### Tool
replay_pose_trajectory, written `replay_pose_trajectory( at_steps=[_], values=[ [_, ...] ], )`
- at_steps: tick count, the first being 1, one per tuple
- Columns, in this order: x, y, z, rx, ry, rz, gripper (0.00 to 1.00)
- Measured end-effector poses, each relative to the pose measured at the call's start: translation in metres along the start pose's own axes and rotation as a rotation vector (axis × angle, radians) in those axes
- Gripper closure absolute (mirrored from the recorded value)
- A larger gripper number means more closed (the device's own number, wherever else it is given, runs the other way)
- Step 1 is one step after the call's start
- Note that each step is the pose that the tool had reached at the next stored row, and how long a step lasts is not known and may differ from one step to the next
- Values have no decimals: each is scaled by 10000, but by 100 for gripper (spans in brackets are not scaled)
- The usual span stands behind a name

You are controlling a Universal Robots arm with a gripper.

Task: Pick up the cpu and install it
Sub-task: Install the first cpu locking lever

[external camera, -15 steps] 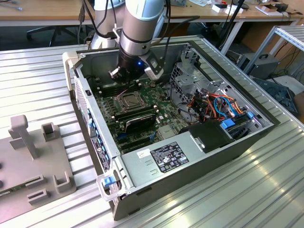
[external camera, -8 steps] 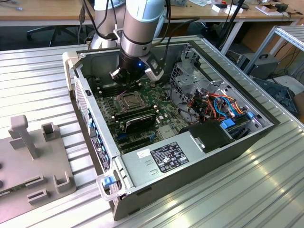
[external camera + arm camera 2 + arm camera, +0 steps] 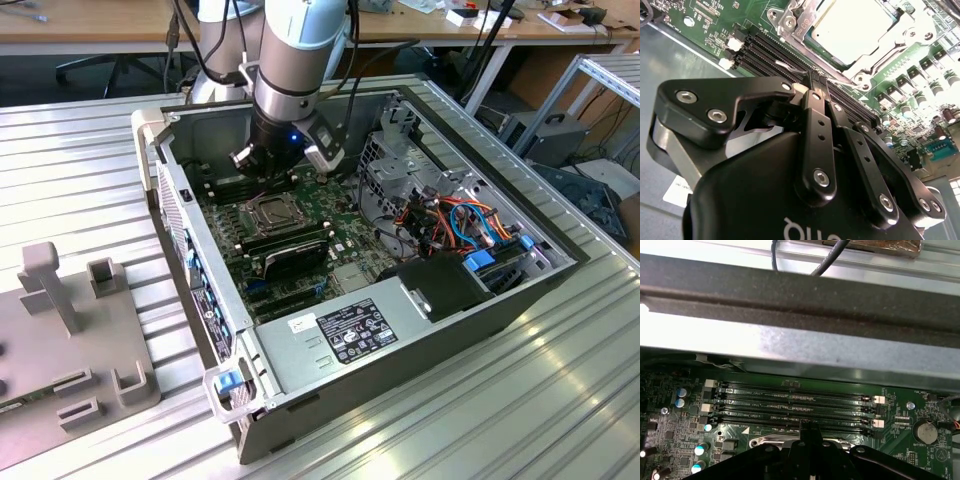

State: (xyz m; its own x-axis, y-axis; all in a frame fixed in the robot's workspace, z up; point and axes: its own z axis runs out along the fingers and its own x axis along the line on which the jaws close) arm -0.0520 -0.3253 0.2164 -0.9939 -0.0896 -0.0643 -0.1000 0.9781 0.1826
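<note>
The cpu [image 3: 852, 27] lies flat in the motherboard socket, its pale metal top framed by the hinged socket frame [image 3: 792, 20]. In the exterior view the cpu [image 3: 271, 212] sits mid-board inside the open case. My gripper [image 3: 818, 82] hangs just beyond the socket, over the row of empty memory slots [image 3: 795, 405]. Its two black fingers are pressed together, and I see nothing held between them. In the first wrist view the gripper [image 3: 810, 427] points down at the socket's edge. In the exterior view the gripper [image 3: 283, 178] is low inside the case.
The case wall [image 3: 805, 347] rises close behind the memory slots. Two black memory sticks [image 3: 290, 250] stand beside the socket. Orange and blue cables [image 3: 455, 225] and the power supply [image 3: 345, 335] fill the case's other side. A grey fixture [image 3: 60, 330] stands at the exterior view's left.
</note>
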Motion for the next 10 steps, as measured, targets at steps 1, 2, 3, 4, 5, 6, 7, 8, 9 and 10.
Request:
replay_pose_trajectory(
  at_steps=[1, 2, 3, 4, 5, 6, 7, 8, 9, 10],
  values=[
    [0, 0, 1, 3, 2, 1, 89],
    [0, -1, 2, 3, 1, 2, 89],
    [0, -1, 3, 2, 1, 2, 89],
    [0, -1, 5, 1, -1, 3, 89],
    [0, -1, 7, 2, -1, 2, 89],
    [0, -1, 9, 2, -2, 3, 89],
    [0, -2, 11, 5, -1, 3, 89],
    [1, -3, 16, 9, 1, 4, 89],
    [1, -3, 18, 9, 1, 5, 89],
    [1, -3, 21, 8, 0, 4, 89]
  ],
)
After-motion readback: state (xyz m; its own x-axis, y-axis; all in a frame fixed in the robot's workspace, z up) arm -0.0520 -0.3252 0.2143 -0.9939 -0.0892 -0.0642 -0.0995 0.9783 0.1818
